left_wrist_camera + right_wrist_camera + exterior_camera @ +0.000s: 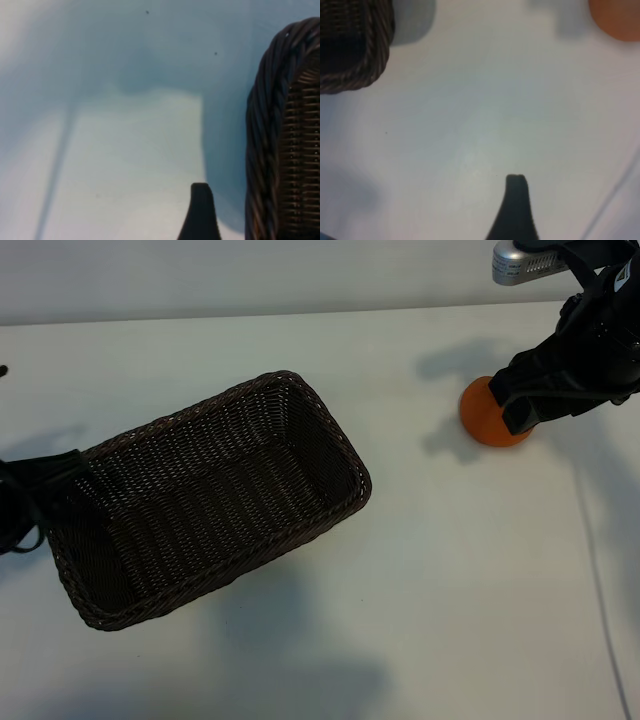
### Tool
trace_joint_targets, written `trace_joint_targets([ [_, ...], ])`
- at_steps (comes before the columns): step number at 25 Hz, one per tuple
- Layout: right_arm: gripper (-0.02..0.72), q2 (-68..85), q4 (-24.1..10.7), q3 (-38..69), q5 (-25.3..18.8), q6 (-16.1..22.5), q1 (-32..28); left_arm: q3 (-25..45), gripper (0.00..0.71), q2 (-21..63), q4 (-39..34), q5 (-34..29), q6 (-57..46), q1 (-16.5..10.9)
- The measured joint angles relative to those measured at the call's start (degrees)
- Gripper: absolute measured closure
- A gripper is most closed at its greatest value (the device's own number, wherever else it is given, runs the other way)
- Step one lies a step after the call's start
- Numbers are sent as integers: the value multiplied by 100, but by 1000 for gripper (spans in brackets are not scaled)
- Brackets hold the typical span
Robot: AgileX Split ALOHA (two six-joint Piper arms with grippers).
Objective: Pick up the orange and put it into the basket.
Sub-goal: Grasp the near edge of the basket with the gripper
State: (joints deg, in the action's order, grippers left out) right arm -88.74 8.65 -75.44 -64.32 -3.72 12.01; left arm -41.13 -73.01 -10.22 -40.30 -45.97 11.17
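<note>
The orange (484, 416) sits on the white table at the right, partly covered by my right gripper (528, 392), which hangs over its right side. In the right wrist view the orange (618, 18) lies ahead of the gripper, apart from the one dark fingertip (516, 186) that shows; nothing is between the fingers and the gripper is open. The dark brown wicker basket (325, 420) lies at centre-left with nothing in it. My left gripper (28, 495) is moving by the basket's left end, open; one of its fingertips (201, 200) shows beside the basket rim (265, 130).
A thin shadow (600, 570) runs down the table's right side. A silver camera housing (525, 260) sits on the right arm at the top right. White table (450, 590) spreads between basket and orange, and the basket corner (355, 55) shows in the right wrist view.
</note>
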Motion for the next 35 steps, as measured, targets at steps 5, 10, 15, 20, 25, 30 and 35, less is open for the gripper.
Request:
trace_joint_targets([
  [5,133,0,0,0,0,-1,0,0,131,-576,381,268,224,-8],
  [10,133,0,0,0,0,-6,0,0,131,-1019,586,372,356,-8],
  [15,133,0,0,0,0,-6,0,0,131,-1339,597,648,386,-8],
  [20,133,0,0,0,-13,-12,0,0,131,-1825,676,850,471,-8],
  [25,133,0,0,0,-17,-12,0,10,131,-2137,1022,1062,830,-18],
  [30,133,0,0,0,-17,-13,0,10,207,-2154,1098,1167,957,-18],
  [35,133,0,0,0,-17,-13,0,10,302,-2154,1151,1312,953,-18],
])
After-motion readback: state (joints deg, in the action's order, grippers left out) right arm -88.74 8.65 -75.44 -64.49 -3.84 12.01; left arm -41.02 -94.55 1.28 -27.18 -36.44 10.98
